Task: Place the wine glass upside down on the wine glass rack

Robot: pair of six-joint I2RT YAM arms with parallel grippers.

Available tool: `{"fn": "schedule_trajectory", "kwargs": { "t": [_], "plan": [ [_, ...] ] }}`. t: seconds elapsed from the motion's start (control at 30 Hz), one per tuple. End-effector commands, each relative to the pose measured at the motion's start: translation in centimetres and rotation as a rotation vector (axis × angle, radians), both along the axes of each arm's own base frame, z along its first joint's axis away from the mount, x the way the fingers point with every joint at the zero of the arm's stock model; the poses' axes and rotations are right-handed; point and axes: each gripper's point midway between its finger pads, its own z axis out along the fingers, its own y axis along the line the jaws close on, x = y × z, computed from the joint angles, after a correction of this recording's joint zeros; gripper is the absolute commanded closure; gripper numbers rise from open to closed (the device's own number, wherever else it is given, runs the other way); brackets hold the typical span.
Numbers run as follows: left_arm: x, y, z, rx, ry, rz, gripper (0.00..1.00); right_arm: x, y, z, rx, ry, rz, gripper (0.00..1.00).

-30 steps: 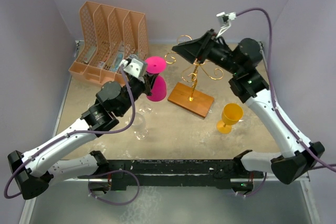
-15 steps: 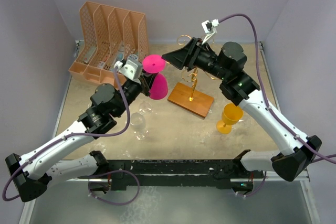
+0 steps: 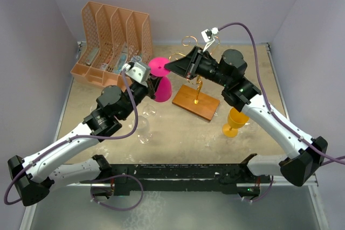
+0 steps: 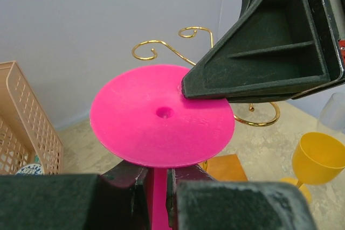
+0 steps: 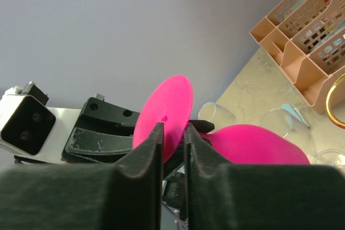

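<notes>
1. I am gripping the pink plastic wine glass (image 4: pixel 156 122) in two places at once, and that is the main risk. My left hand (image 4: pixel 155 175) is clamping the stem while my right hand (image 5: pixel 172 133) is closing narrow on the rim of the round foot. If my two arms are pulling in different directions, the stem could be bending or snapping, or the foot twisting out of a grip.
2. The pinch on the foot is looking deep, almost to the disc's centre. Even so, the glass could be slipping and dropping once my left hand is letting go.
3. The gold wire wine glass rack (image 3: pixel 200 76) is standing just right of the glass in the top view. A careless swing could be catching its curled arms or tipping it on its wooden base.
4. The yellow plastic goblet (image 3: pixel 237 118) and the clear glasses (image 3: pixel 143 129) are standing on the bench (image 3: pixel 178 133) under my arms. A low elbow could be toppling them.
5. The glass is sitting upside down in the upper centre of the top view, foot up and bowl down.
   - The stem is lying between my left fingers (image 4: pixel 126 179) at the bottom of the left wrist view.
   - The foot is lying between my right fingers (image 5: pixel 148 154) in the centre of the right wrist view, with the bowl at lower right.
6. The glass is not yet hanging on the rack.
</notes>
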Motion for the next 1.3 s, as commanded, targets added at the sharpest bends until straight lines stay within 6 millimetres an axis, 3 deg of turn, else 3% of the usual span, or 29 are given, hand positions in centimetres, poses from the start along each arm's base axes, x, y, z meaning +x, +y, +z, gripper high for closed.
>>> {"fn": "schedule_trajectory", "kwargs": {
  "t": [0.0, 0.1, 0.37, 0.6, 0.7, 1.03, 1.27],
  "plan": [
    [-0.4, -0.3, 2.1, -0.073, -0.049, -0.027, 1.00, -3.1, 0.2, 2.8, 0.085, -0.048, 0.109, 1.00],
    [-0.3, -0.1, 1.9, -0.085, -0.023, -0.013, 1.00, -3.1, 0.1, 3.1, 0.098, -0.020, 0.102, 1.00],
    [-0.5, 0.5, 1.2, -0.100, 0.013, 0.002, 0.86, -2.9, -0.4, 3.6, 0.135, 0.034, 0.069, 1.00],
    [-0.3, 1.1, -0.1, -0.089, 0.076, 0.037, 0.60, -2.4, -0.8, 3.9, 0.163, 0.071, 0.023, 1.00],
    [-0.5, 2.2, -0.7, -0.101, 0.112, 0.072, 0.54, -1.7, -0.9, 3.4, 0.164, 0.110, -0.012, 1.00],
    [-2.8, 4.4, 0.7, -0.233, 0.167, 0.062, 0.51, 0.8, -1.2, 0.6, 0.160, 0.268, -0.139, 1.00],
    [-3.3, 4.8, 1.0, -0.289, 0.194, 0.055, 0.51, 3.1, -2.5, 0.4, 0.148, 0.348, -0.291, 1.00]
  ]
}}
